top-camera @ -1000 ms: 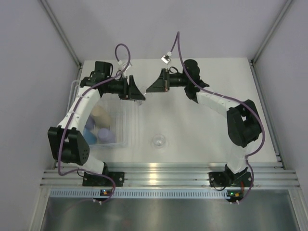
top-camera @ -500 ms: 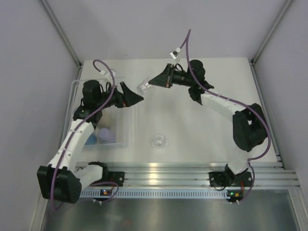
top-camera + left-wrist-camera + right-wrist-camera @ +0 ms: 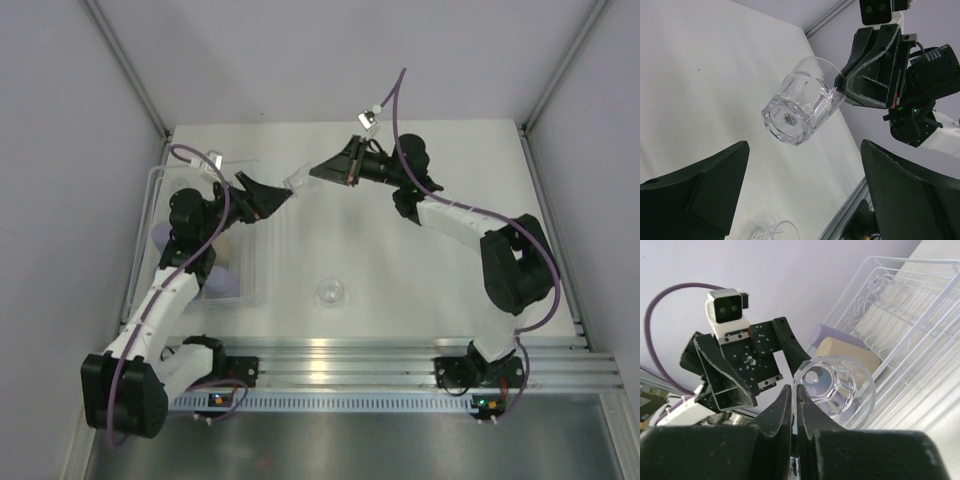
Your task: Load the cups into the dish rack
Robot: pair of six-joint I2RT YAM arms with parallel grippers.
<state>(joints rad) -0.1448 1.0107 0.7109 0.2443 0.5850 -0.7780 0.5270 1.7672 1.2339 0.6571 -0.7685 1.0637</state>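
The right claw (image 3: 312,175) pinches a clear cup (image 3: 297,181) by its rim, held up beside the dish rack (image 3: 258,298); the left claw (image 3: 272,193) gapes open. Next, likely, setting it inside.

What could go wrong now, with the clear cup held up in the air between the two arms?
1. The right claw pinches the clear cup only by a thin part of its rim, tilted above the table. It may slip out and fall.
2. The open left claw sits very near the cup. If either arm moves carelessly, it could knock the cup loose.
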